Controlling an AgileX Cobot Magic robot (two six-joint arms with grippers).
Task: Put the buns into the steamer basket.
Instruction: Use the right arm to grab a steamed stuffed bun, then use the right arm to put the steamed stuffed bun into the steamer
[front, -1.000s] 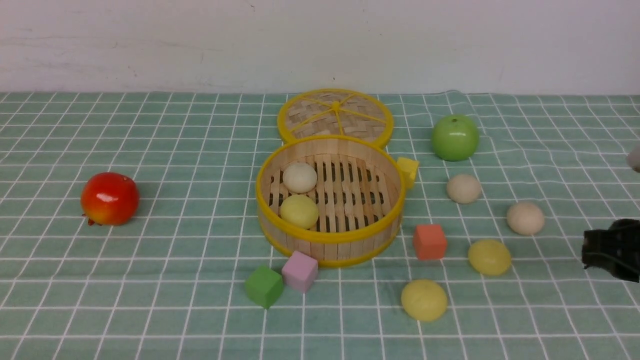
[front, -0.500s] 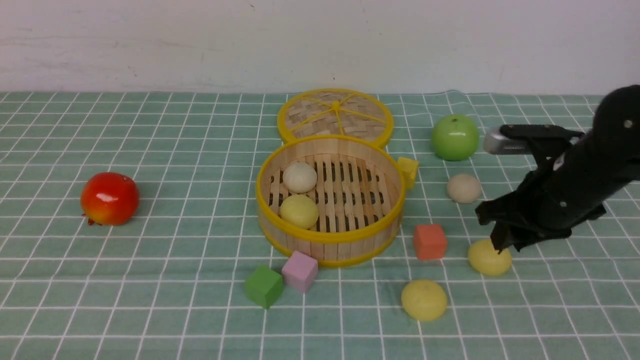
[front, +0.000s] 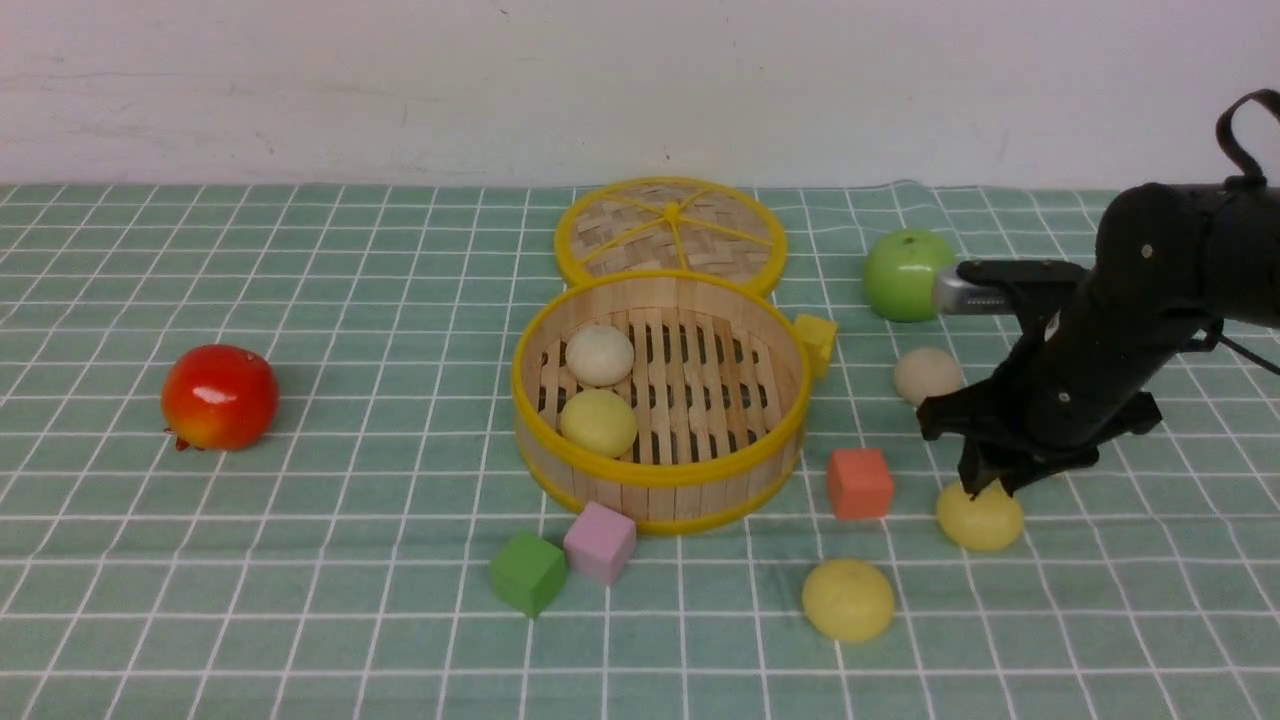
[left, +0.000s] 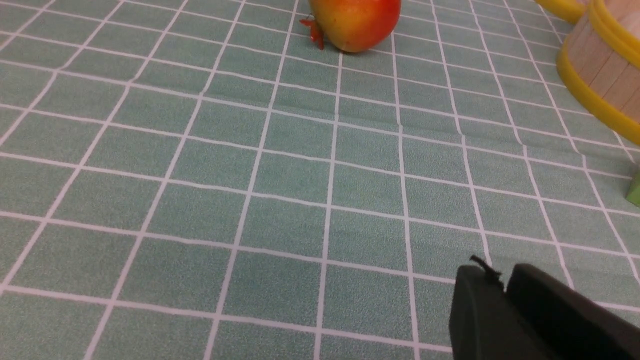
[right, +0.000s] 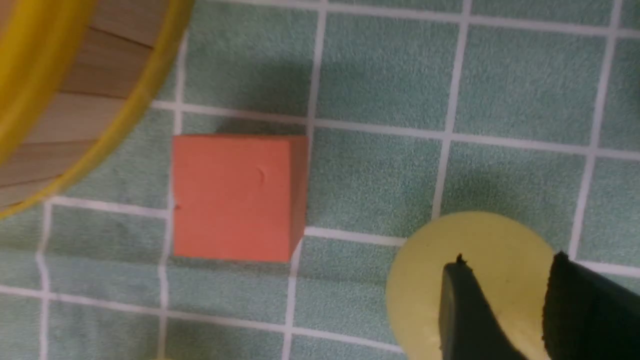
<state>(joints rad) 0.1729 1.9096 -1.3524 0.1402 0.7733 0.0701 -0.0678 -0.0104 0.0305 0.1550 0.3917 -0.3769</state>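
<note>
The steamer basket (front: 660, 472) stands mid-table and holds an off-white bun (front: 600, 354) and a pale yellow bun (front: 598, 422). To its right on the cloth lie a beige bun (front: 928, 376) and two yellow buns, one nearer the arm (front: 982, 520) and one at the front (front: 848, 600). My right arm hides a further beige bun. My right gripper (front: 985, 487) hangs just above the nearer yellow bun (right: 465, 260), jaws slightly apart and empty (right: 505, 267). My left gripper (left: 502, 280) is shut and empty, low over bare cloth.
The woven lid (front: 670, 228) lies behind the basket. A green apple (front: 900, 275) sits behind the right arm and a red apple (front: 220, 397) at the left. There are yellow (front: 817, 340), orange (front: 859, 483), pink (front: 599, 542) and green (front: 527, 572) cubes around the basket.
My right arm has come in from the right edge and moved left and down over the nearer yellow bun, covering one beige bun. Nothing else has moved.
</note>
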